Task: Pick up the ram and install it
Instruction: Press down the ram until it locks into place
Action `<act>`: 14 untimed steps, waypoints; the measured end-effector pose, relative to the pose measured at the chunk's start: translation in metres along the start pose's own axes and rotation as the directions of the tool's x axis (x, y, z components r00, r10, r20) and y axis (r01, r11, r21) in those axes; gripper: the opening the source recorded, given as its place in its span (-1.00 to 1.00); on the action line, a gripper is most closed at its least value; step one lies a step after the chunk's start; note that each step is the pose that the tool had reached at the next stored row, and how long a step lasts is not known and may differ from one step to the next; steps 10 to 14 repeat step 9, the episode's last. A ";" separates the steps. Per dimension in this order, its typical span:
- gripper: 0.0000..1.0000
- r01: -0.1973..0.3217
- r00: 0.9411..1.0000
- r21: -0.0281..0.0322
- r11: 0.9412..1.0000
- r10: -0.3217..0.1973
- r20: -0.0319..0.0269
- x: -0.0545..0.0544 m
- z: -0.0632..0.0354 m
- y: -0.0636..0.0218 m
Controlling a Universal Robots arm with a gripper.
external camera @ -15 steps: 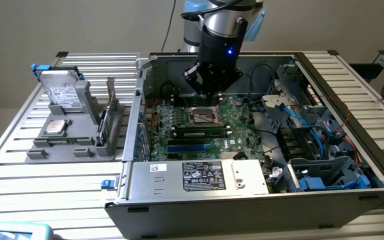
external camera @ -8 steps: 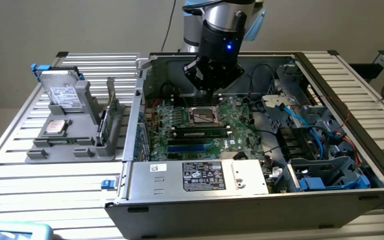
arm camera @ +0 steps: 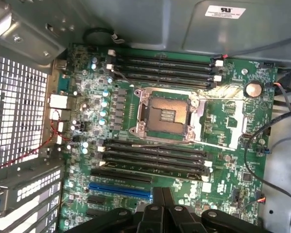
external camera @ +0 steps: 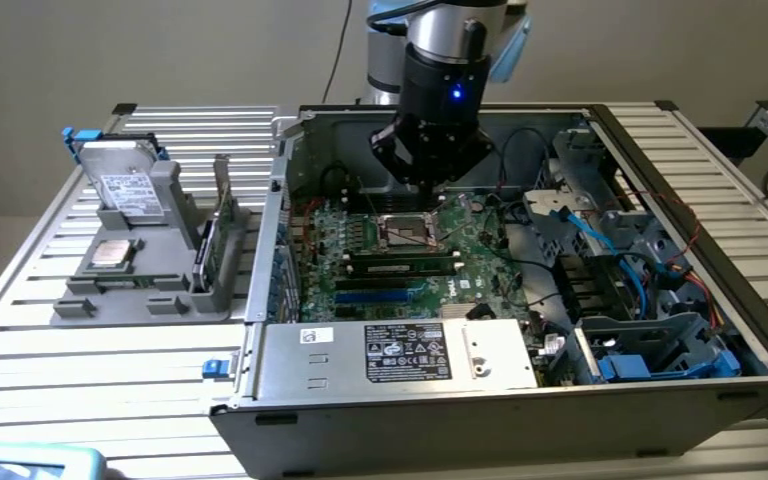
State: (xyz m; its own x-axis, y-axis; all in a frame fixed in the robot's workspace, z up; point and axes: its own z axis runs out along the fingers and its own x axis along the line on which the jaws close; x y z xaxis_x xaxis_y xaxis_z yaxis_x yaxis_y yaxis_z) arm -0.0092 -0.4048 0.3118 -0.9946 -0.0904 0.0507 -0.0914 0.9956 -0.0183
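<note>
1. The gripper (external camera: 418, 182) hangs inside the open computer case (external camera: 491, 410), low over the motherboard (external camera: 471, 255). It is just above the far edge of the empty processor socket (external camera: 404, 232).
2. In the wrist view the gripper (arm camera: 160, 204) has its fingers pressed together, closed, with nothing visible between them. It carries no ram.
3. Just on the near side of the socket, the exterior view shows a long dark stick with a pale label lying along one of the memory slots. I take this to be the ram (external camera: 398, 267). It lies level and in line with the slot, with white clips at both ends.
4. From straight above, the wrist view shows that bank of memory slots (arm camera: 152, 162) as thin dark lines. It does not settle whether the stick is fully pressed home or the clips are latched.
5. Outside the case, on the exterior view's left, a grey holder (external camera: 84, 300) keeps a square silver processor chip (external camera: 111, 253) and an upright green expansion card (external camera: 224, 212).
6. Judgement: picking up and placing look done, and only full seating is unconfirmed.
</note>
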 end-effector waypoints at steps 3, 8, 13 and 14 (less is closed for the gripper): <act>-0.79 -0.011 1.000 0.015 1.000 0.011 0.012 0.000 0.0005 0.0000; -0.79 -0.012 1.000 0.015 1.000 0.011 0.012 0.000 0.0004 0.0000; -0.79 -0.012 1.000 0.015 1.000 0.011 0.012 0.000 0.0004 0.0000; -0.79 -0.012 1.000 0.015 1.000 0.011 0.012 0.000 0.0004 0.0000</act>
